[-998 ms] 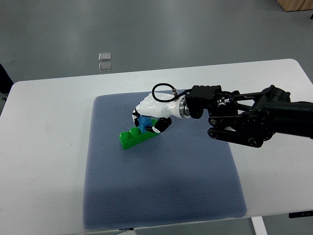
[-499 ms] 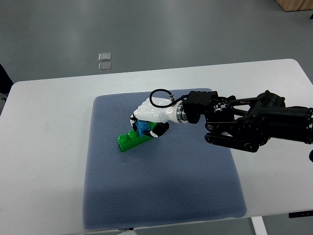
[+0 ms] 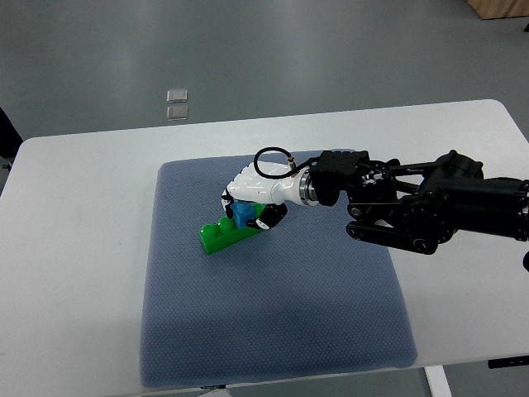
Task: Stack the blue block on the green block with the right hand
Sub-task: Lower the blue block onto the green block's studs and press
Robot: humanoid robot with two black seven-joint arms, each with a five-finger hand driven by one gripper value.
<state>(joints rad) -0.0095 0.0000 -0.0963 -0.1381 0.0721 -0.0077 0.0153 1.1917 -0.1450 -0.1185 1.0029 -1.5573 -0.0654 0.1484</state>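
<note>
A long green block lies slantwise on the blue-grey mat, left of centre. A small blue block sits on the green block just right of its middle. My right hand, white with black fingertips, comes in from the right on a black arm and is curled around the blue block, fingers on both sides of it. The hand hides the far part of both blocks. No left arm shows in the view.
The mat lies on a white table. Two small clear squares lie on the grey floor beyond the table's far edge. A wooden corner shows at the top right.
The right hand with the blue block shifted slightly left and the green block moved a little with it. In the last half second it barely moved.
</note>
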